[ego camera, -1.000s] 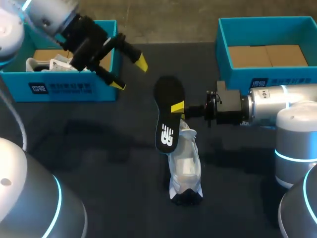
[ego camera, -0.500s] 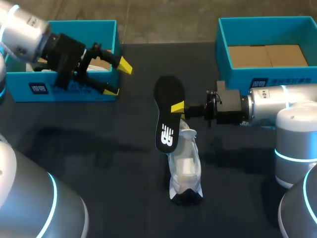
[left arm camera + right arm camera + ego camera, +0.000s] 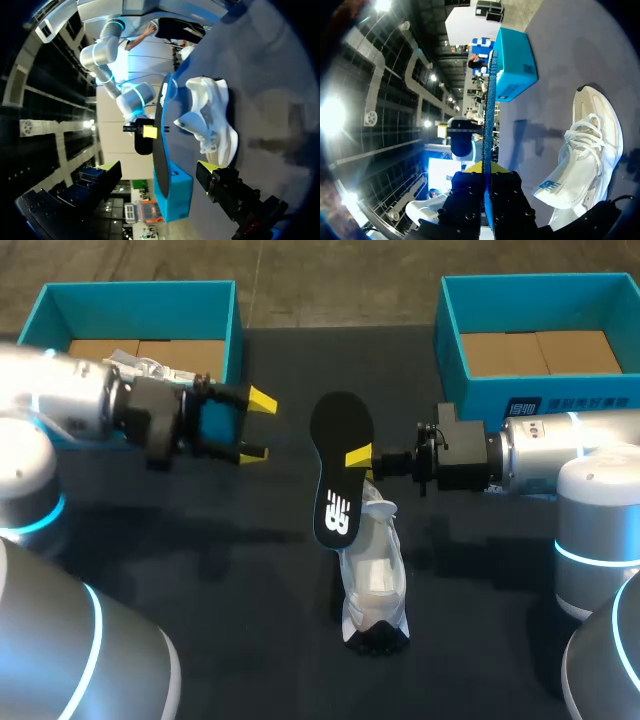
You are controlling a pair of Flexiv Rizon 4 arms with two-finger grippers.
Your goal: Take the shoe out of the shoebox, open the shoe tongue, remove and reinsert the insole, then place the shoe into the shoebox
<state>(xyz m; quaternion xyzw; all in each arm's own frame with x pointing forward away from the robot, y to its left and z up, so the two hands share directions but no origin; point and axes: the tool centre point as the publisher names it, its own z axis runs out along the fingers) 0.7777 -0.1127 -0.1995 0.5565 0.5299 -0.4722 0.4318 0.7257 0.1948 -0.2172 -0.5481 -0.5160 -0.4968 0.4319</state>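
A white logo is printed on the black foam insole (image 3: 333,468), and dark print marks the front of the right teal cardboard shoebox (image 3: 470,390). The same spot on the left teal cardboard shoebox (image 3: 140,288) is hidden behind my left arm. The right gripper (image 3: 360,456) pinches the insole's edge from both sides and holds it flat in the air, clear of the white lace-up sneaker (image 3: 375,580). The sneaker lies on the dark table (image 3: 200,560) between the boxes, outside both. The left gripper (image 3: 257,427) has dropped from above the left box a second ago to just in front of it, fingers spread and holding nothing. The right arm, insole and sneaker have not shifted. There are two shoeboxes, one sneaker on the table, one insole, two grippers, and one white item (image 3: 150,365) inside the left box.
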